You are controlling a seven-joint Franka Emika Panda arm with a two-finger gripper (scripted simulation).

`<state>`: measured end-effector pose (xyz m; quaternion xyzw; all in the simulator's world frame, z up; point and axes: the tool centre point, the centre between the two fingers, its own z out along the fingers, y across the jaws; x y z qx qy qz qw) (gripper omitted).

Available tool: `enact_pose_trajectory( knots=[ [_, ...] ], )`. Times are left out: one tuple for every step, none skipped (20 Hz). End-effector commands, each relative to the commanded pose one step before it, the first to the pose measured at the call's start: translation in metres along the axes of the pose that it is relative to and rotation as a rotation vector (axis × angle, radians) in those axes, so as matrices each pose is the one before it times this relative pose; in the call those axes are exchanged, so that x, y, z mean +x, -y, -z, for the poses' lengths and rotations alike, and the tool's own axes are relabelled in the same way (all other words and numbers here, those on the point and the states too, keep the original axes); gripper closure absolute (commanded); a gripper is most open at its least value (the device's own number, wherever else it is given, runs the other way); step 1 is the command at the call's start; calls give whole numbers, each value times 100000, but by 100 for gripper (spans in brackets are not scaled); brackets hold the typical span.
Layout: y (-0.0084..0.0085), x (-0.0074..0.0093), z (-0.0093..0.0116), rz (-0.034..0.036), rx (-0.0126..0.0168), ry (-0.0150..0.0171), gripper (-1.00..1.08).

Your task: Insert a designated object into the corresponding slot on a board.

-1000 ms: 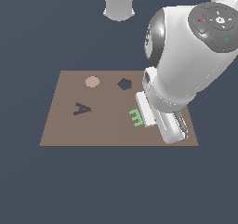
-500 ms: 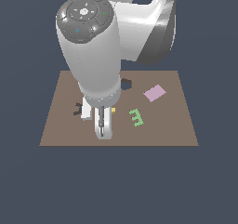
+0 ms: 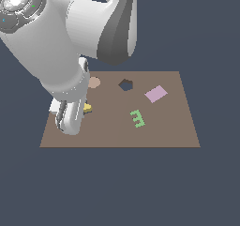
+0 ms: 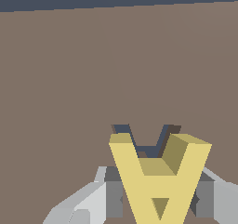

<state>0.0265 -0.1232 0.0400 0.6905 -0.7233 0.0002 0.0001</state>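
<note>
My gripper (image 4: 158,197) is shut on the yellow A block (image 4: 158,176), with a grey finger (image 4: 113,193) on each side of it. The block hangs low over the brown board (image 4: 69,79). Dark edges of the A-shaped slot (image 4: 145,149) show just beyond the block's legs. In the exterior view only a corner of the yellow block (image 3: 87,108) peeks out beside the gripper's body (image 3: 70,119), at the left part of the board (image 3: 159,131). The arm hides the slot there.
On the board lie a green E block (image 3: 137,118) and a pink square block (image 3: 155,94) toward the exterior view's right. A dark pentagon recess (image 3: 125,85) and a tan round shape (image 3: 94,82), partly behind the arm, sit near the far edge.
The arm has swung from beside the green E across the board to the exterior view's left, carrying the yellow block. It now covers the A slot that showed a second ago.
</note>
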Motion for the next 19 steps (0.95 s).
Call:
enact_pose_trajectory(
  knots=[
    [-43,331,18,-284,30,90,108],
    [9,-112,-12,50,-28,-79,108],
    [2,4,-41,0,0,0,108],
    [5,11,-122,0,0,0,108],
    [8,19,-203,0,0,0,108],
    [9,24,-264,0,0,0,108],
    [3,39,-203,-30,10,61,108],
    [3,10,-122,0,0,0,108],
    [1,3,-41,0,0,0,108],
    [0,0,0,0,0,0,-92],
    [0,0,0,0,0,0,-92],
    [0,0,0,0,0,0,-92],
    [0,0,0,0,0,0,-92],
    [0,0,0,0,0,0,-92],
    [0,0,0,0,0,0,-92],
    [0,0,0,0,0,0,-92],
    [0,0,0,0,0,0,-92],
    [0,0,0,0,0,0,-92],
    [0,0,0,0,0,0,-92]
  ],
)
